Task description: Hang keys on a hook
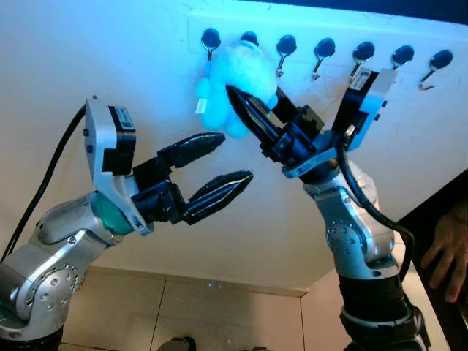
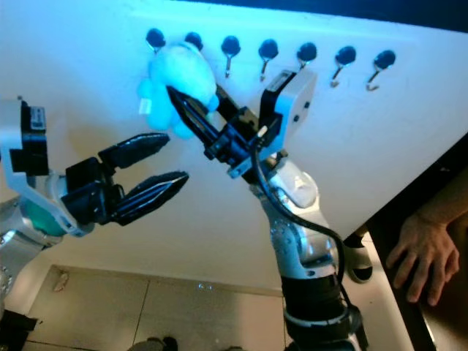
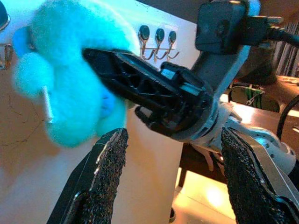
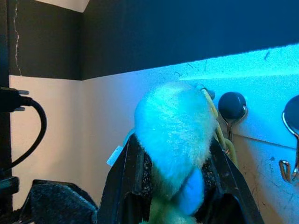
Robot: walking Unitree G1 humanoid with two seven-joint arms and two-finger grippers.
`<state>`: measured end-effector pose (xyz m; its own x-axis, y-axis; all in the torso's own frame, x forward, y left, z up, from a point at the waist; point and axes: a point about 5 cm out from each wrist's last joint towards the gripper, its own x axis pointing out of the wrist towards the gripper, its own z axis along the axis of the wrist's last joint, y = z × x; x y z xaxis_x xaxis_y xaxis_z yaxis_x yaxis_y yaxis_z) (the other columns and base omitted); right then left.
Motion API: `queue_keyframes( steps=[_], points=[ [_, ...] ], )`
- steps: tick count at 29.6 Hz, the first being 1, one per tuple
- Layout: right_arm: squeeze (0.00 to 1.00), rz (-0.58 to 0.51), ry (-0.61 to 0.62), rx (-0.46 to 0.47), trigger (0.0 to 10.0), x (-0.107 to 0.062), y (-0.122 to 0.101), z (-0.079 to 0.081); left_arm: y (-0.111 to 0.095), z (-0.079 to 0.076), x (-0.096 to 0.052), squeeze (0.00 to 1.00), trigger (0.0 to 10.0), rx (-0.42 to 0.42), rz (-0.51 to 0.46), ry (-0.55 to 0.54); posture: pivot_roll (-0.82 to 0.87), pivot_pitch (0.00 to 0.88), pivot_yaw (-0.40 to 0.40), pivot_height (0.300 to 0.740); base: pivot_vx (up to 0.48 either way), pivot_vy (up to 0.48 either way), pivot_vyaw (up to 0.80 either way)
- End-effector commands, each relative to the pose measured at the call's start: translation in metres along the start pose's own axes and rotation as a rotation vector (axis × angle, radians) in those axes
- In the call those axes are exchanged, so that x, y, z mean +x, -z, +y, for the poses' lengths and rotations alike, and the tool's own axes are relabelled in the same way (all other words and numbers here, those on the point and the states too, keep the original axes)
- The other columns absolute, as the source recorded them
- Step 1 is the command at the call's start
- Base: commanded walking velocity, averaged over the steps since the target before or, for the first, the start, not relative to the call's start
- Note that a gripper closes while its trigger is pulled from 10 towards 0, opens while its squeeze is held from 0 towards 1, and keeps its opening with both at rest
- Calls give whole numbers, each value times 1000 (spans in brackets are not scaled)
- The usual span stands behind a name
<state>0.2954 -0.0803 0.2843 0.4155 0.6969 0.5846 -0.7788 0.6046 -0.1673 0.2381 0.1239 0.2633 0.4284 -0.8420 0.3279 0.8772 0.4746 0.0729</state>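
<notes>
A fluffy light-blue plush keychain [image 1: 238, 77] with a white tag is pressed against the white wall just under the second hook [image 1: 249, 36] of a row of black-knobbed hooks. My right gripper [image 1: 248, 95] is shut on the plush, one finger on each side of it [image 4: 173, 126]. A yellow cord [image 4: 214, 114] runs from the plush past a hook knob [image 4: 232, 105]; I cannot tell whether it sits on a hook. No metal keys are visible. My left gripper [image 1: 235, 156] hangs open below and to the left of the plush, holding nothing.
The hook row runs right along the wall to the last hook [image 1: 441, 60]. A person's hand [image 2: 420, 252] rests on a dark surface at the lower right. Tiled floor [image 1: 183, 314] lies below the wall.
</notes>
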Motion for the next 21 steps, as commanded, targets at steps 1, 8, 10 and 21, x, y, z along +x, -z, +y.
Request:
queue_keyframes(
  steps=[1, 8, 10, 21],
  points=[
    [0, -17, -15, -11, 10000, 6, -1, 1, -2, -4, 0, 0, 10000, -9, -9, 14, 39, 63, 53, 740, 0, 0, 0],
    [0, -12, -3, 1, 10000, 8, 4, -1, 0, -6, 0, 0, 10000, -20, -6, 9, 39, 68, 50, 740, 0, 0, 0],
    [0, -8, 0, 5, 10000, 7, 6, -2, 0, -6, 0, 0, 10000, -20, -5, 8, 39, 68, 50, 740, 0, 0, 0],
    [0, 133, -14, 14, 10000, -8, 38, 1, -1, -5, 1, 0, 10000, -23, -1, 3, 40, 71, 55, 740, 0, 0, 0]
  ],
)
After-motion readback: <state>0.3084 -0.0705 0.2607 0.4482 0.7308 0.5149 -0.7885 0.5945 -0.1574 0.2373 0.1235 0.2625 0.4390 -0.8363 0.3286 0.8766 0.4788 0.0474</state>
